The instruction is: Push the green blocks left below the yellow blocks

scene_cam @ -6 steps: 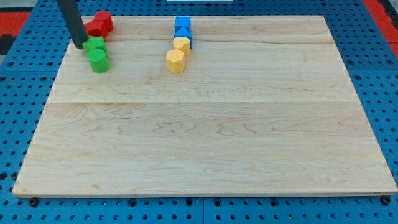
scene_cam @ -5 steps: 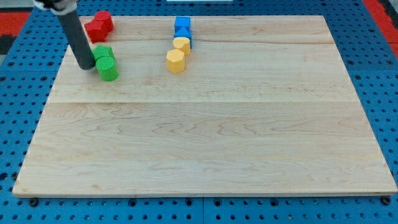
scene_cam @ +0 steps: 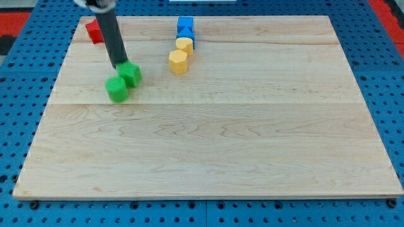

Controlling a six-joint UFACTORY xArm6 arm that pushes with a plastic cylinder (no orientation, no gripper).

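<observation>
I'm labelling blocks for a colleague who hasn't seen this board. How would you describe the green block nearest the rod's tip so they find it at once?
Start at the wooden board and go to its upper-left area, where the dark rod comes down to my tip. Two green blocks sit touching just below it. The one meant is the upper-right green block, right against my tip; the other green block lies lower and further to the view's left.

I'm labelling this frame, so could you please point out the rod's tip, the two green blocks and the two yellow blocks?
my tip (scene_cam: 119, 65): camera view, the rod's very end.
green blocks (scene_cam: 117, 89): camera view, top face of the lower block.
yellow blocks (scene_cam: 178, 61): camera view, top face of the lower block.
</observation>
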